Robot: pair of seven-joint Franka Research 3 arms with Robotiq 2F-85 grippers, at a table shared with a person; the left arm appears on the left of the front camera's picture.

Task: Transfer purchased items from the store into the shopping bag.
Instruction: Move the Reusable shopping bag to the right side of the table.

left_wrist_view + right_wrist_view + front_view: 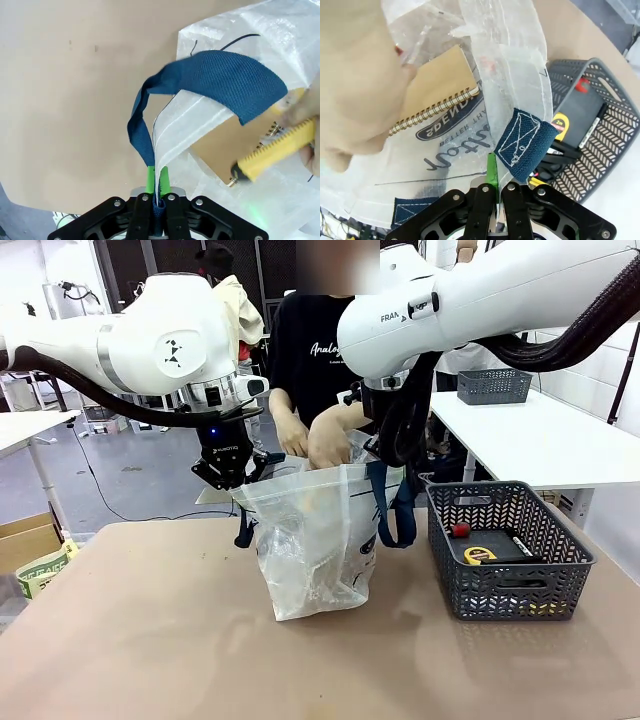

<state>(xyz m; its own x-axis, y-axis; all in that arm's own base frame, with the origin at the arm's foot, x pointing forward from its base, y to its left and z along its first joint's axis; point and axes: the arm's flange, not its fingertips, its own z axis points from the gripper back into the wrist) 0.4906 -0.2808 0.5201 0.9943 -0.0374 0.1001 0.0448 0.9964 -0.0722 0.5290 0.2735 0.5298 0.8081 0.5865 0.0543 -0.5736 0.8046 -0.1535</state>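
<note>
The whitish shopping bag (315,540) stands mid-table with its mouth held apart. My left gripper (228,475) is shut on its left rim and navy strap (200,75); the green pads (150,181) pinch the plastic. My right gripper (497,187) is shut on the right rim beside a stitched strap end (525,142). The person's hands (325,440) reach into the bag, lowering a tan spiral notebook (235,145) and a yellow ribbed item (275,152). The dark grey store basket (510,585) sits to the right and holds a yellow tape measure (480,555), a small red item (459,530) and a marker (592,127).
A second grey basket (493,386) rests on a white side table (560,440) at the far right. A cardboard box with printed packs (35,560) sits off the table's left edge. Bare tan tabletop (150,640) lies in front of the bag.
</note>
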